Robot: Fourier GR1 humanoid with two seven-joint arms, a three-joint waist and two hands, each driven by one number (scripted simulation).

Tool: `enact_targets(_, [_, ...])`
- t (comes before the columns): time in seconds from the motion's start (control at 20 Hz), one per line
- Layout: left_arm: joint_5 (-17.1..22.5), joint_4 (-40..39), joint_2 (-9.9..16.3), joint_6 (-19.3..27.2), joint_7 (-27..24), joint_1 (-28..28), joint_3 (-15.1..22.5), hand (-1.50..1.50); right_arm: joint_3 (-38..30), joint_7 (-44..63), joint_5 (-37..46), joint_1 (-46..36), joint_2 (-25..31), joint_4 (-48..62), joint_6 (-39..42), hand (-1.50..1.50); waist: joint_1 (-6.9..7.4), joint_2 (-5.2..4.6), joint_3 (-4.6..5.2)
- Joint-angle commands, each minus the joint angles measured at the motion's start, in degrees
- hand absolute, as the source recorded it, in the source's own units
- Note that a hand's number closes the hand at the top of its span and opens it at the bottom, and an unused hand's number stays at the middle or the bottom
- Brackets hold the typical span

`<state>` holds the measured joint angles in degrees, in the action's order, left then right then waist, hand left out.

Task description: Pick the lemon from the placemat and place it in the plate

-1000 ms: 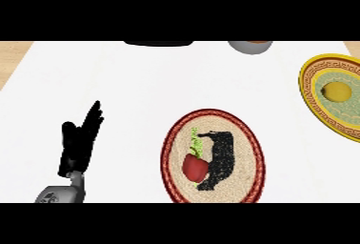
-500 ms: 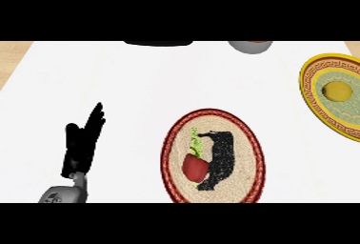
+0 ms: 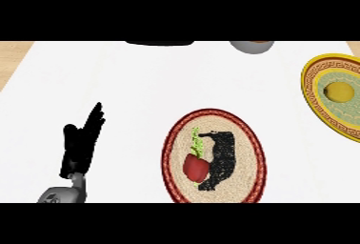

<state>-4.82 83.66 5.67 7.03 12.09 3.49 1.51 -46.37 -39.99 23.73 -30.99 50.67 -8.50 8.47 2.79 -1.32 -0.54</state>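
I am resting my left hand [image 3: 81, 145] open and empty, fingers straight, left of the placemat [image 3: 214, 119], while the lemon [image 3: 339, 91] is sitting in the plate [image 3: 314, 76], so I am keeping clear.

Around one placemat [image 3: 243, 143] there were one plate [image 3: 314, 93], one lemon [image 3: 339, 91], one radish [image 3: 197, 166], one bowl [image 3: 252, 46] and one hand [image 3: 81, 145].

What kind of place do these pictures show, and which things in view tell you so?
Probably a kitchen counter laid for a meal. A white counter top carries an oval woven placemat with a red vegetable on it, and a yellow patterned plate holding a lemon.
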Motion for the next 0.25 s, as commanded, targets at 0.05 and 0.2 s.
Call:
enact_targets(0.05, [0.1, 0.1, 1.1, -0.7, 0.7, 0.4, -0.6, 0.00, -0.3, 0.1, -0.3, 1.0, 0.9, 0.2, 0.1, -1.50, 0.18, -0.06, -0.08])
enact_targets(0.2, [-0.2, 2.0, 0.7, -0.7, -0.4, -2.1, 0.3, 0.00, -0.2, 1.5, 0.0, 1.3, 1.4, 0.0, -2.5, -1.50, 0.77, 0.03, -0.07])
